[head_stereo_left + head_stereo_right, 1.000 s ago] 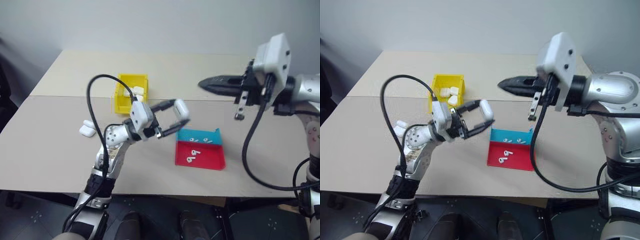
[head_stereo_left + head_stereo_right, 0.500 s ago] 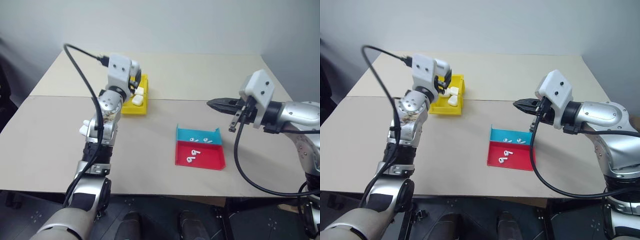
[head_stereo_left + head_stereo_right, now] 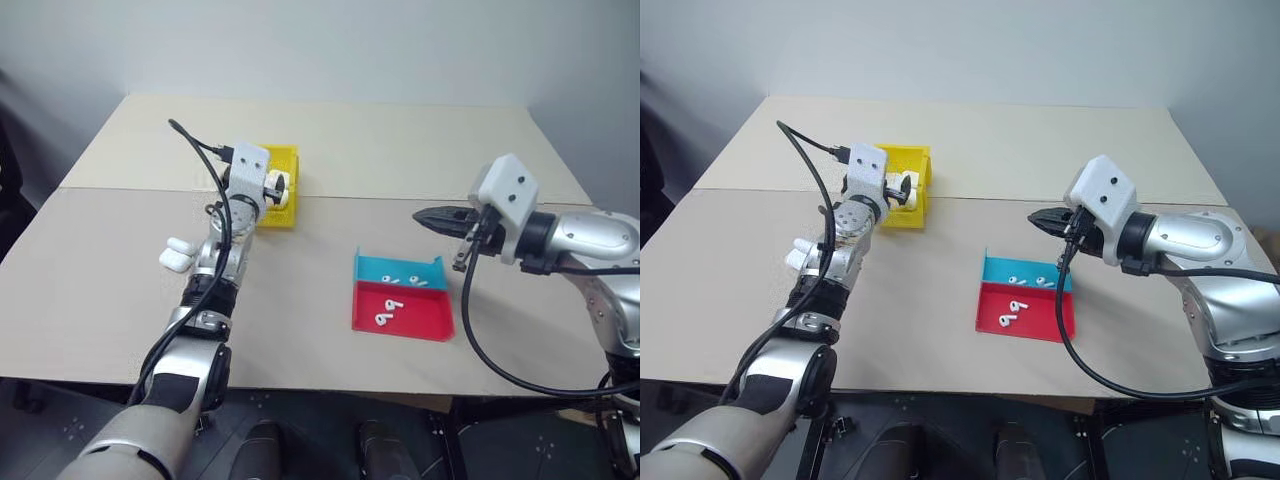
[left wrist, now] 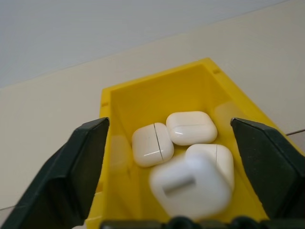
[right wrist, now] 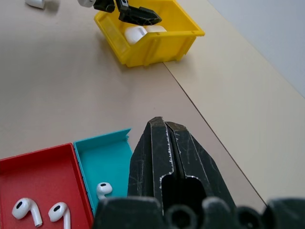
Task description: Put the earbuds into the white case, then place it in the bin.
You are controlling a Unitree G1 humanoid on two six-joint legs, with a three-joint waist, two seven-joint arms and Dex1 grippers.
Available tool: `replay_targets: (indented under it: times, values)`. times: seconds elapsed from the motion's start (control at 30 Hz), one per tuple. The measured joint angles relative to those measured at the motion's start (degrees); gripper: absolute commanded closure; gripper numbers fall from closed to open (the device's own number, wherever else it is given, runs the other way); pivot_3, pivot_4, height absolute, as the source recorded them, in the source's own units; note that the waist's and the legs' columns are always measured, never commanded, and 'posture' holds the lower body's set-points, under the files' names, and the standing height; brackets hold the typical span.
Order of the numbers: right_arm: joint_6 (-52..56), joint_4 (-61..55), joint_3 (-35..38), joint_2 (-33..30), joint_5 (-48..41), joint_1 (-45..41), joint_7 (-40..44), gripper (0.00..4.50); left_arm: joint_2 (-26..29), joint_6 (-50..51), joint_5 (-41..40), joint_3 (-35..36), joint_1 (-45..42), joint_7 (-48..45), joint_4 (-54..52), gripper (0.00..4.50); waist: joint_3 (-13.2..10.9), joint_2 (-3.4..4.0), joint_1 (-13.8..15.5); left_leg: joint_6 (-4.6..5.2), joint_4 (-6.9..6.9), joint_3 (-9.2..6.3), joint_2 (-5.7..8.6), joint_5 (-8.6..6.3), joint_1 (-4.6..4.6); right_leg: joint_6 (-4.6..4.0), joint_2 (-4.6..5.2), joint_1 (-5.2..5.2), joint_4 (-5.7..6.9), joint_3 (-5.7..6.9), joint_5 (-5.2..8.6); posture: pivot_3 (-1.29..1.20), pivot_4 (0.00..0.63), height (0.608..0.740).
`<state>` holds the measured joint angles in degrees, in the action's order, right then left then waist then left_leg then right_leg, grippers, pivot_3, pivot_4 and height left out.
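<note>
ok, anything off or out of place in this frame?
Nothing damaged or spilled. One blurred white case sits between the open left gripper fingers over the bin, apparently dropping. Two cases lie loose on the table.

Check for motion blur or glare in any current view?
Left wrist view: the nearest white case between the open left gripper fingers is smeared, the other cases sharp. Right wrist view: crisp. Eye views: even light, no glare.
</note>
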<state>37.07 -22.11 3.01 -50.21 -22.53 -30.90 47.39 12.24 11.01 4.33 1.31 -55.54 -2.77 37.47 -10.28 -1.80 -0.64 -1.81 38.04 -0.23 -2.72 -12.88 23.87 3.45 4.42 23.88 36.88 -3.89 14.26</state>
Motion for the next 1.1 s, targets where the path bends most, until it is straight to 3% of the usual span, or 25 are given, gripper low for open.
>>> replay_targets:
  times: [0.17, 0.27, 0.37, 0.47, 0.6, 0.73, 0.87, 1.1]
  values:
    - [-0.2, 0.0, -0.5, 0.0, 1.3, 0.0, -0.1, 4.5, -2.3, -7.5, -1.7, 3.3, 0.0, 4.9, -0.9, 0.03, 0.0, 0.0, -0.1, 0.0, 0.0, 0.01, 0.0, 0.0, 0.0, -0.01, 0.01, 0.04, 0.02, -0.03, 0.0, 0.0, 0.15, 0.74]
    - [-0.5, 0.0, -0.6, 0.0, 1.8, 0.1, -0.1, 4.5, -3.6, -11.9, -8.3, 6.4, 4.1, 0.1, -7.5, 0.03, 0.0, 0.01, -0.1, -0.01, 0.0, 0.05, 0.0, 0.01, 0.0, -0.01, 0.02, 0.08, 0.08, -0.07, -0.01, 0.0, 0.15, 0.74]
    - [-1.0, 0.0, -0.6, 0.0, 2.1, 0.3, 0.0, 4.5, -2.7, -10.1, -11.8, 6.5, 7.8, -5.6, -12.4, 0.03, 0.0, 0.01, -0.1, -0.05, 0.0, 0.05, 0.0, 0.04, 0.0, -0.01, 0.0, 0.1, 0.15, -0.07, -0.01, 0.0, 0.15, 0.74]
    - [-3.6, -0.3, 0.7, -1.0, 2.0, 3.9, 1.4, 4.5, 2.8, -8.0, -14.0, 3.4, 17.2, -14.9, -26.1, 0.03, 0.0, 0.03, -0.4, -0.05, -0.06, 0.06, -0.02, 0.05, -0.01, -0.01, 0.0, 0.09, 0.2, -0.1, 0.0, 0.0, 0.15, 0.74]
    - [-11.2, -0.6, 9.0, -1.4, -0.8, 13.7, 7.8, 4.5, 13.1, -0.1, -23.8, 4.2, 31.8, -27.8, -45.1, 0.03, 0.0, 0.03, -0.3, -0.06, -0.1, 0.07, -0.07, 0.05, 0.02, -0.02, 0.0, 0.15, 0.15, -0.09, 0.0, 0.0, 0.15, 0.74]
    - [-17.7, -0.7, 17.3, -6.7, -3.1, 23.1, 18.9, 4.5, 22.8, 8.1, -36.2, 13.9, 43.7, -35.8, -56.9, 0.03, 0.0, 0.04, -0.2, -0.02, -0.08, 0.1, -0.12, 0.06, -0.42, -0.04, -0.02, -0.27, 0.12, -0.07, 0.02, 0.0, 0.15, 0.74]
    - [-21.0, 2.5, 21.7, -9.2, -3.9, 25.0, 24.7, 4.5, 31.0, 11.8, -45.2, 25.1, 55.1, -45.4, -63.0, 0.03, 0.0, 0.0, -0.7, -0.01, -0.11, 0.21, -0.15, 0.02, -1.15, -0.1, -0.01, -1.0, -0.08, -0.07, 0.14, 0.0, 0.15, 0.74]
    - [-24.9, 9.1, 22.7, -12.3, -3.5, 24.3, 28.2, 4.5, 37.5, 15.4, -51.7, 39.5, 67.7, -54.6, -69.5, 0.03, 0.0, 0.0, -0.6, -0.01, -0.14, 0.22, -0.16, 0.02, -1.09, -0.11, -0.01, -0.93, -0.09, -0.07, 0.19, 0.0, 0.15, 0.74]
